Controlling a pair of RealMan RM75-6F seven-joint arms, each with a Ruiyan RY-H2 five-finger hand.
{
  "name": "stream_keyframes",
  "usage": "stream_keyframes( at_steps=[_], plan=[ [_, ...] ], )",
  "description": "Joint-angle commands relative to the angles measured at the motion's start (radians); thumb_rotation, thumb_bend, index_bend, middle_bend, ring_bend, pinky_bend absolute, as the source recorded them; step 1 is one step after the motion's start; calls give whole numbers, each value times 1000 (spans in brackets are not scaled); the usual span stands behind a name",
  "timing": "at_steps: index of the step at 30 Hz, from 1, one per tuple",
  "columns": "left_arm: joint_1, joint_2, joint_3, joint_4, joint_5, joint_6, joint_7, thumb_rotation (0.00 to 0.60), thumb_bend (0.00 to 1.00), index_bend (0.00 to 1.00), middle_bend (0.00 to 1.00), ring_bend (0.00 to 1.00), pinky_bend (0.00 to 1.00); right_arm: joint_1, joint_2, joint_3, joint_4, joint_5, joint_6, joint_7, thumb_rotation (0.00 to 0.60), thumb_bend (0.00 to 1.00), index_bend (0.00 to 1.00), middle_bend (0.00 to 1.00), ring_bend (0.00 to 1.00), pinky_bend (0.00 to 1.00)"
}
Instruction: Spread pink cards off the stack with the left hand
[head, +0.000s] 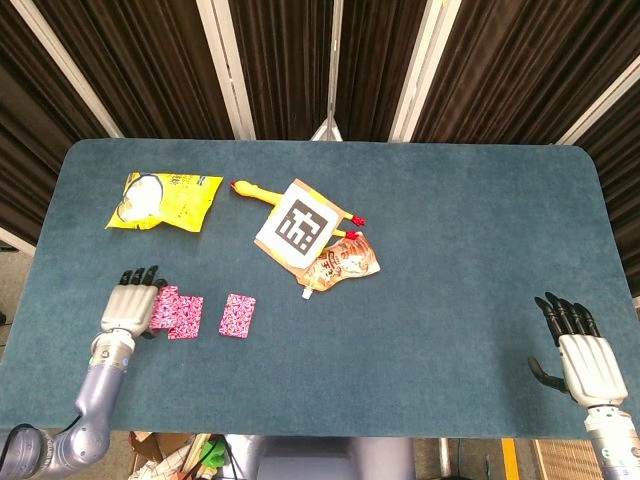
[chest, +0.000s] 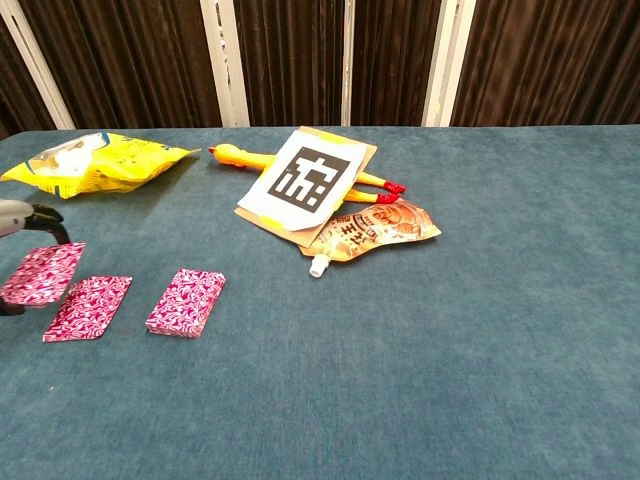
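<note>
Now left hand (head: 126, 303) low over table's left part, fingers (head: 140, 277) holding pink card (chest: 40, 272); right hand (head: 583, 362) flat, fingers apart.

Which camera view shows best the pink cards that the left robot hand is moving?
The chest view: the moved pink cards appear large, clearly apart from the pink stack. In the head view they look small, partly beside the left robot hand.
</note>
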Motion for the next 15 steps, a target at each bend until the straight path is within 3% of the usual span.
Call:
stream_keyframes(
  at_steps=[1, 7, 15],
  plan=[
    [17, 3, 15, 36, 5, -20, -23, 600, 458, 363, 0, 0, 0, 0, 0, 0, 0, 0, 1, -1, 600, 362, 0, 0, 0, 19],
    [28, -9, 0, 69, 42, -38, -71, 600, 458, 366, 0, 0, 0, -1, -1, 0, -3, 2, 2, -5, 600, 362, 0, 0, 0, 19],
    [12, -11, -4, 67, 11, -34, -13, 600, 458, 365, 0, 0, 0, -1, 1, 1, -2, 2, 2, 0, 600, 363, 0, 0, 0, 19]
  ],
)
